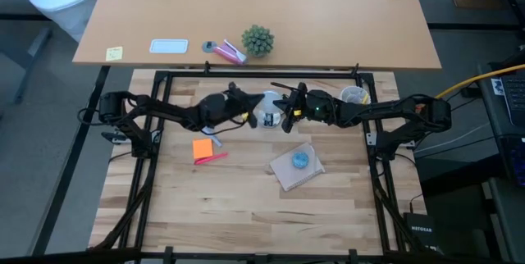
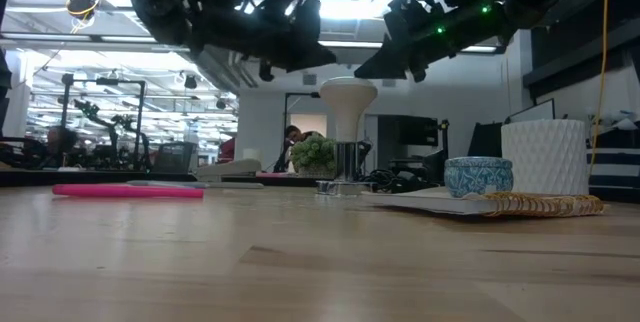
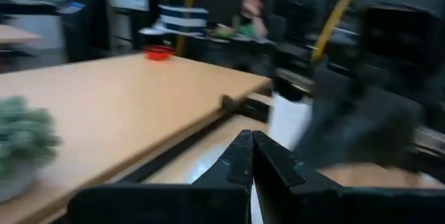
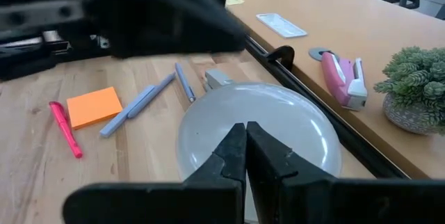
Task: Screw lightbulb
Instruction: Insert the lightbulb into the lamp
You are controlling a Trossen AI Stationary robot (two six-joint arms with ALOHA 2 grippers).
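Observation:
The lightbulb [image 2: 347, 102], a frosted white globe, stands upright in the middle of the table. Its narrow neck goes down into a shiny metal socket [image 2: 343, 174]. From above it shows between the two arms as the lightbulb [image 1: 268, 111]. My left gripper [image 2: 318, 60] comes in from the table's left and my right gripper [image 2: 366, 70] from the right. Both are shut and hang just above the globe's top. In the right wrist view the lightbulb's dome [image 4: 292, 133] lies right beyond my right gripper [image 4: 245, 132]. My left gripper [image 3: 251, 144] looks level across the table.
An orange sticky note [image 1: 203, 147] and a pink pen [image 1: 215, 158] lie to the near left of the bulb. A spiral notebook [image 1: 289, 174] bearing a blue round blob [image 1: 300, 160] lies to the near right. A cup [image 1: 354, 94] stands far right, a plant [image 1: 257, 41] on the far table.

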